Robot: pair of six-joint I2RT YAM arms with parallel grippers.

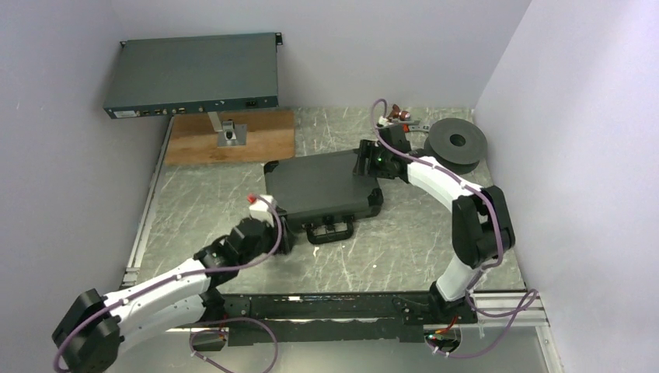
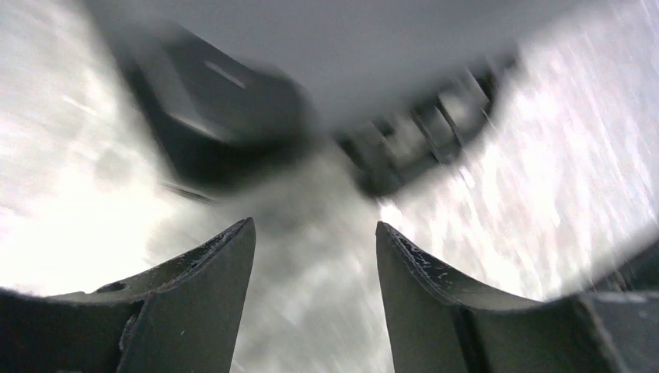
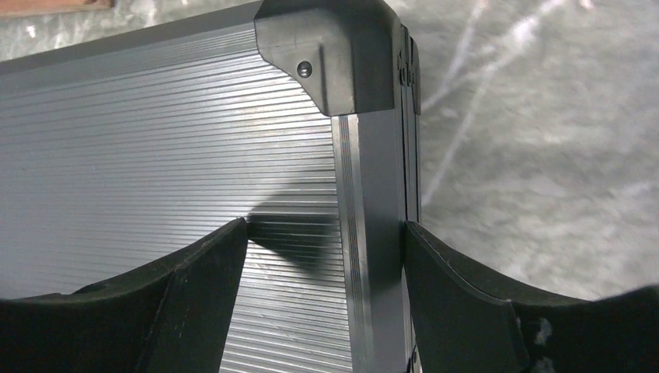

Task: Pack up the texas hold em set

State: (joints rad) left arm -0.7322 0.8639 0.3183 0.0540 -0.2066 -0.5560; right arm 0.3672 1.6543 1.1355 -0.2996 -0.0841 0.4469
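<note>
marbled grey tabletop [image 1: 404, 249] holds the closed briefcase [image 1: 322, 186], right gripper [image 3: 325, 225] spread astride its side edge, left gripper [image 2: 315, 230] parted near its handle [image 1: 330, 231].

Black ribbed briefcase [image 1: 322, 186] closed, flat on table centre, handle [image 1: 330, 231] facing arm bases.

Spool [image 1: 458, 144] near briefcase [image 1: 322, 186], right side.

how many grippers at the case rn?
2. The left gripper is at the near-left corner of the black case, open and apparently short of it (wrist view blurred). The right gripper is at the far-right corner, its open jaws straddling the case's edge.
</note>
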